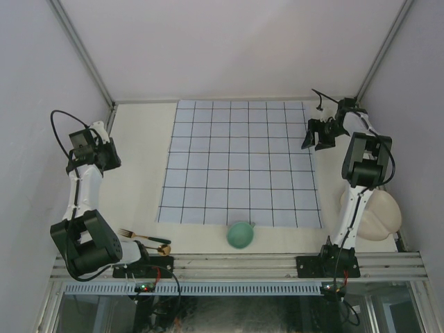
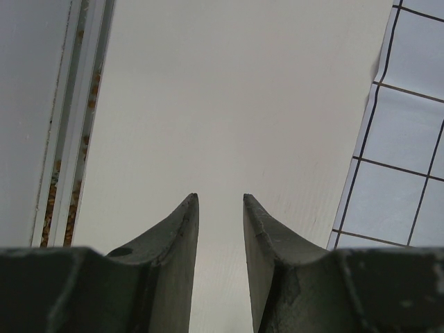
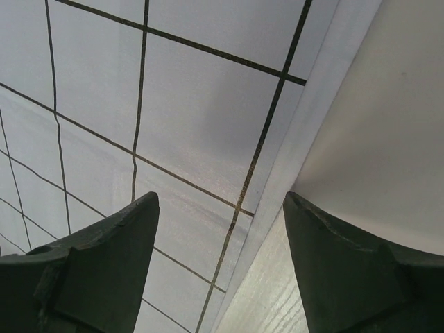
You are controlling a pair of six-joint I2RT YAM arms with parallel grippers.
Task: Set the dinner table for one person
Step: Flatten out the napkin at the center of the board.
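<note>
Cream surface point(image 1: 139, 159) filling the scene, one green cup point(image 1: 240, 234) near centre, contents unclear, one fork point(image 1: 144, 237), one spoon point(image 1: 161, 250) near left, one grid cloth point(image 1: 239, 163), left fingers point(image 2: 182, 229) slightly parted, right fingers point(image 3: 132, 222) spread wide, both empty

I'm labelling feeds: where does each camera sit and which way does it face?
Top external: above and behind left arm and right arm, looking down on dinner table, grid cloth.
Left wrist: above left gripper, facing bare table; narrow-set fingers show.
Right wrist: above right gripper, facing cloth's edge; spread fingers show.
All share the cloth.
</note>
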